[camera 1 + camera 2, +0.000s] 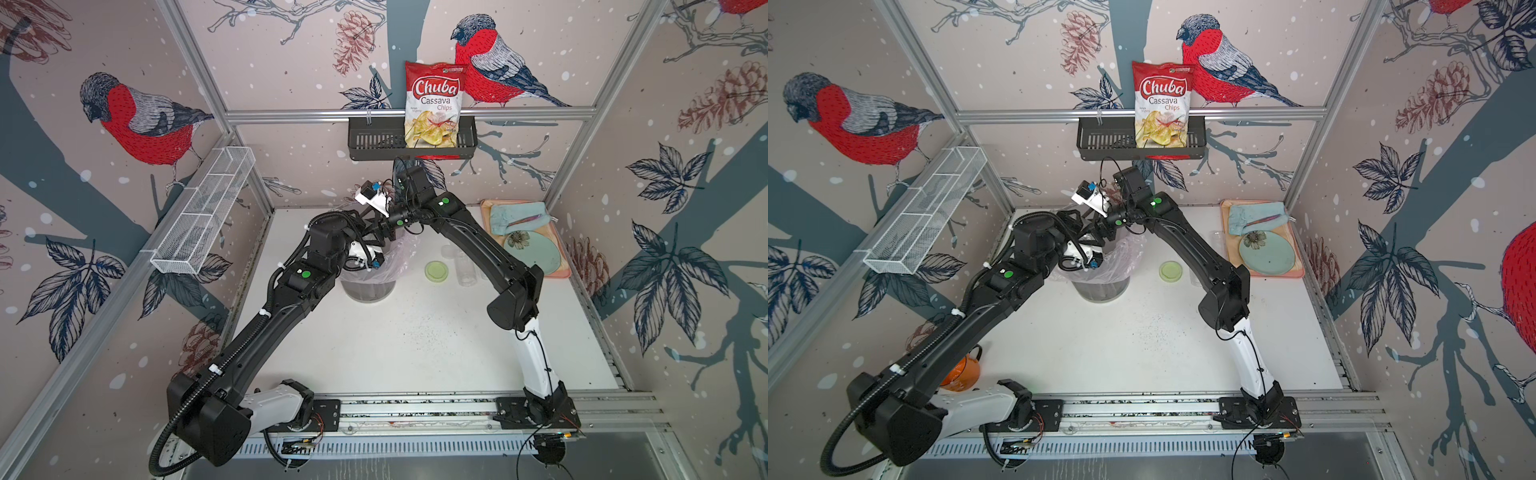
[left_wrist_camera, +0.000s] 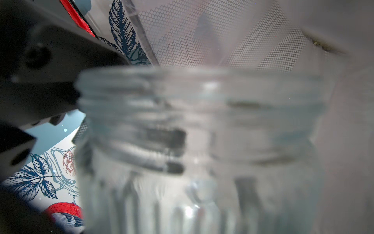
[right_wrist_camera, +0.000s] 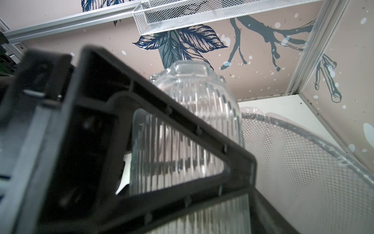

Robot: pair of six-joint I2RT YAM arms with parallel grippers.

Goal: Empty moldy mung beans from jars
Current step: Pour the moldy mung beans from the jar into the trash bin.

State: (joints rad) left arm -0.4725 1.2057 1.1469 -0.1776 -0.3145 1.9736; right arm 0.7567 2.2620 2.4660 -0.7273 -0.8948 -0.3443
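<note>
Legible text appears on one item only: the red-and-white foil snack bag [image 1: 434,104], which stands in the black slotted wall basket [image 1: 374,141] at upper centre of both top views. It is printed "Chuba", "Cassava", "Chips". The smaller print is unreadable.

A ribbed jar [image 3: 192,113] hangs over the mesh bin [image 1: 368,289]. Right of the bin lie the lid [image 1: 437,270], clear jars [image 1: 465,268], then a tray [image 1: 557,274] holding a plate [image 1: 534,255].
</note>
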